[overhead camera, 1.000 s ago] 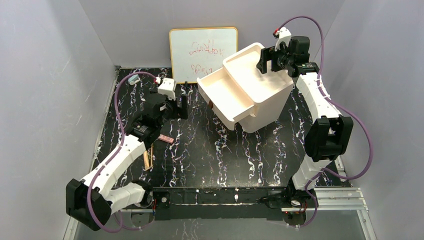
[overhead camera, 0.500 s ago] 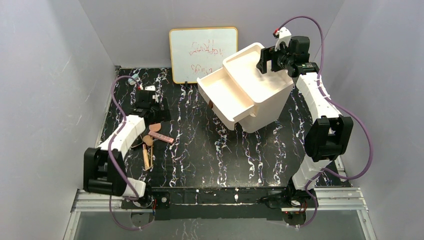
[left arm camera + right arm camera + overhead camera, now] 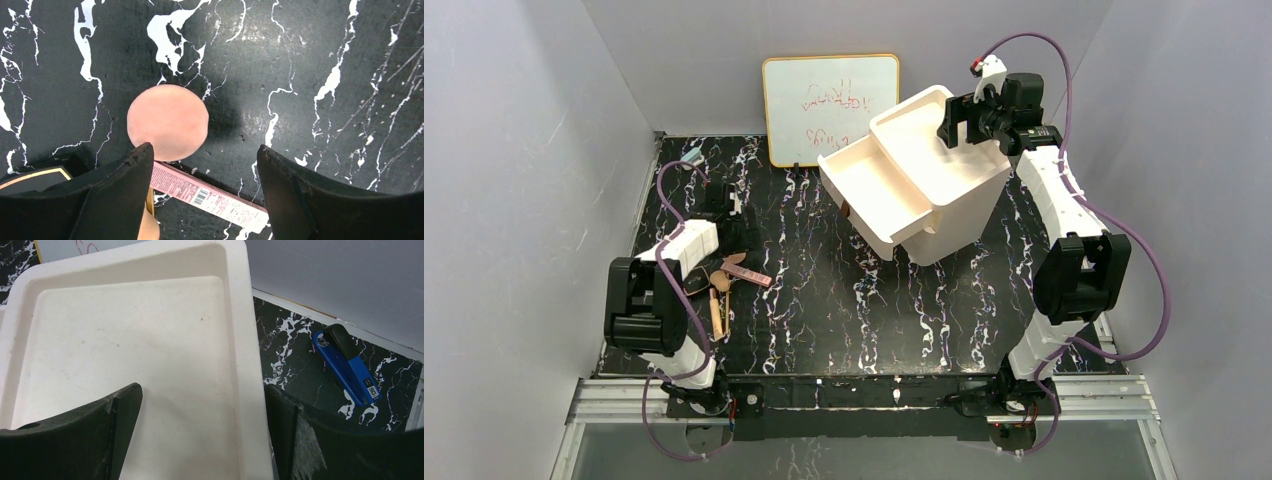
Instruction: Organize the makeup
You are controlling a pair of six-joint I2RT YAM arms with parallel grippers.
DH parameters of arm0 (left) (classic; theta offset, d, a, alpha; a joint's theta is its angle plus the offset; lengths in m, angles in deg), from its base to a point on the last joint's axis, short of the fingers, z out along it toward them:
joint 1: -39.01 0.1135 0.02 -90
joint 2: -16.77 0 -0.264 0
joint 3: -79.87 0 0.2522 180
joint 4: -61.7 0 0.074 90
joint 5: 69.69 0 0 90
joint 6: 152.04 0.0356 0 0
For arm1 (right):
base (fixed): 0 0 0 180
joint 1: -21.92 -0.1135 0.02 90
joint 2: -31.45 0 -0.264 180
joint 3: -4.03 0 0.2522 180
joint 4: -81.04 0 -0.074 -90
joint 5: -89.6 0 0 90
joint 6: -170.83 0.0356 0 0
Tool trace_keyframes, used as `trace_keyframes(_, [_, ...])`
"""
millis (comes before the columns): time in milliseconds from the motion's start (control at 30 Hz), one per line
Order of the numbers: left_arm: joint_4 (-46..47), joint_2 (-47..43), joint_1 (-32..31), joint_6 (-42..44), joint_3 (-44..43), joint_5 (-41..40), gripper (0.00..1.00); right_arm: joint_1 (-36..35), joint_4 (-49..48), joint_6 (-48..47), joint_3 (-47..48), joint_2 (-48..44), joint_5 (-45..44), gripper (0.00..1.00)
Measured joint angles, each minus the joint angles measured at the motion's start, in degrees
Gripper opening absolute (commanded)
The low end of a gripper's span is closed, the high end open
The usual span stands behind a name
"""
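Plenty of bare desk [image 3: 310,75] ahead and right, pink palette [image 3: 210,197] and dark compact [image 3: 30,180] crowding underneath, round flat peach puff [image 3: 167,122] just ahead of my left pincer [image 3: 203,152], spread wide and empty, right pincer [image 3: 202,405] likewise spread over the white tray [image 3: 150,340].

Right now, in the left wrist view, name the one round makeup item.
The peach puff: a flat disc. The pink palette beside it is a long rectangle, and the dark compact has straight edges.
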Motion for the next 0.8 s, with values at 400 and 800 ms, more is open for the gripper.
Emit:
trace_keyframes(400, [1.79,4.44,1.38,0.22,0.15,-1.25,0.43,0.00,-0.24,0.00,-0.11,-0.02,-0.02,0.99])
trace_keyframes(800, [0.42,6.56,3.19,0.37,-3.39,-2.43,0.00,-0.09,-0.26,0.00,-0.13,-0.02,-0.02,0.99])
